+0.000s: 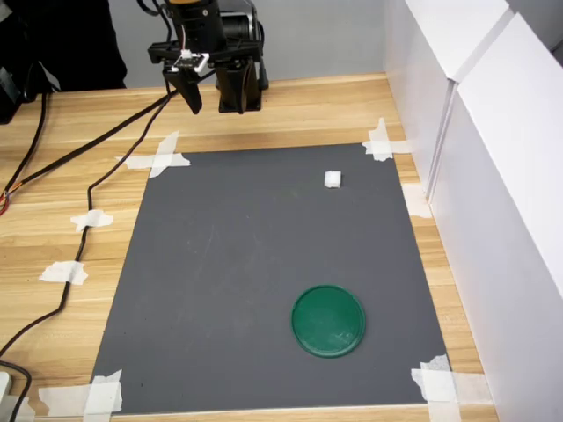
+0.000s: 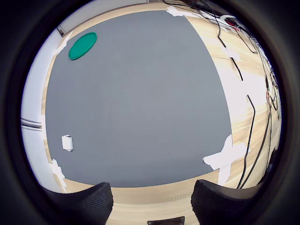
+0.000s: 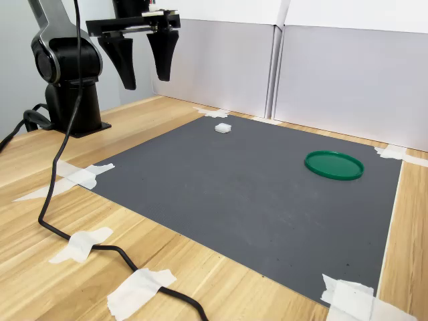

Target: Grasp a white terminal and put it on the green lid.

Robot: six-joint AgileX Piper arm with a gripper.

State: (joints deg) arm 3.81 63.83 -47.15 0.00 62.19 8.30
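In the first exterior view I see my end effector (image 1: 211, 97) hanging above the wooden counter (image 1: 290, 110), beyond the far edge of the grey mat (image 1: 220, 281). Its two dark fingers (image 1: 191, 92) are spread apart with nothing between them. The white terminal (image 1: 332, 178) sits on the mat near its far edge, towards the first exterior view's right. The green lid (image 1: 328, 320) lies flat on the mat too, well apart from the terminal and near the mat's close edge. White tape pieces (image 1: 161, 158) pin the mat's corners, and a black cable (image 1: 84, 220) runs along the counter beside the mat.

In the wrist view I look down over the mat (image 2: 140, 98). The two finger pads (image 2: 89, 206) show with a wide gap between them, over the bare counter (image 2: 154, 194) just off the mat's edge. The terminal (image 2: 67, 142) lies on the mat near one edge and the lid (image 2: 83, 45) near the mat's far corner, the two well apart.

In the second exterior view the end effector (image 3: 144, 60) hangs clear above the counter (image 3: 40, 200), fingers parted and empty. The terminal (image 3: 223, 127) rests on the mat (image 3: 247, 194) near the white wall panels (image 3: 348, 80); the lid (image 3: 334, 164) lies flat on the mat, well apart from it.
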